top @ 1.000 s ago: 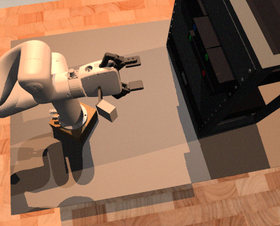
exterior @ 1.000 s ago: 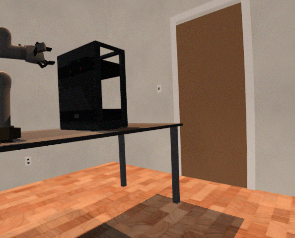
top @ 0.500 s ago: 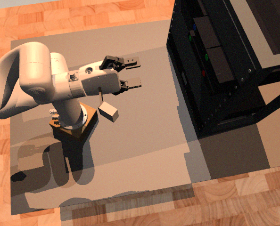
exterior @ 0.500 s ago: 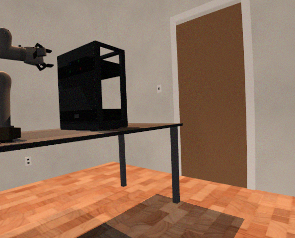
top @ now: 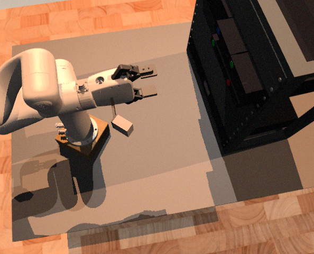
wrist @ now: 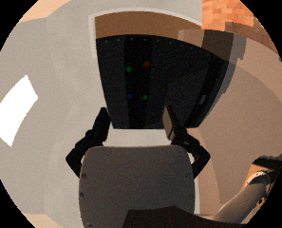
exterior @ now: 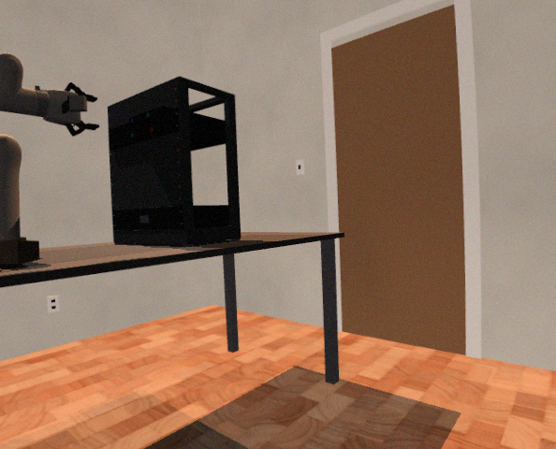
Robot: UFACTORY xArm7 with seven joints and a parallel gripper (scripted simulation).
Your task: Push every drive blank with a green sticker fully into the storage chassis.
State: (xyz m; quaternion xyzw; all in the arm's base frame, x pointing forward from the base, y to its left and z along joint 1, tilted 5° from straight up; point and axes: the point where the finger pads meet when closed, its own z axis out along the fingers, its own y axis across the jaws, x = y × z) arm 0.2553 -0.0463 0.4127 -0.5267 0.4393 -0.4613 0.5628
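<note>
The black rack (top: 271,52) (exterior: 147,188) (wrist: 174,78) stands upright, its front facing my gripper. Four stickered blanks show high on its front. The upper row has a blue sticker (top: 218,30) (exterior: 131,120) (wrist: 129,96) and a green sticker (top: 231,64) (exterior: 147,115) (wrist: 129,69). The lower row has a green sticker (top: 212,42) (exterior: 131,135) (wrist: 145,97) below the blue and a red sticker (top: 228,82) (exterior: 151,129) (wrist: 147,64). How far each blank stands out is too dark to tell. My gripper (top: 155,82) (exterior: 96,112) (wrist: 136,112) is open and empty, in front of the rack, touching nothing.
The rack stands on a table (top: 168,147) (exterior: 84,251), with its open frame side showing in the exterior view. A pale block (top: 121,124) on a thin bracket sticks out beside my gripper body. The arm's base (top: 101,136) (exterior: 7,251) is on the same table.
</note>
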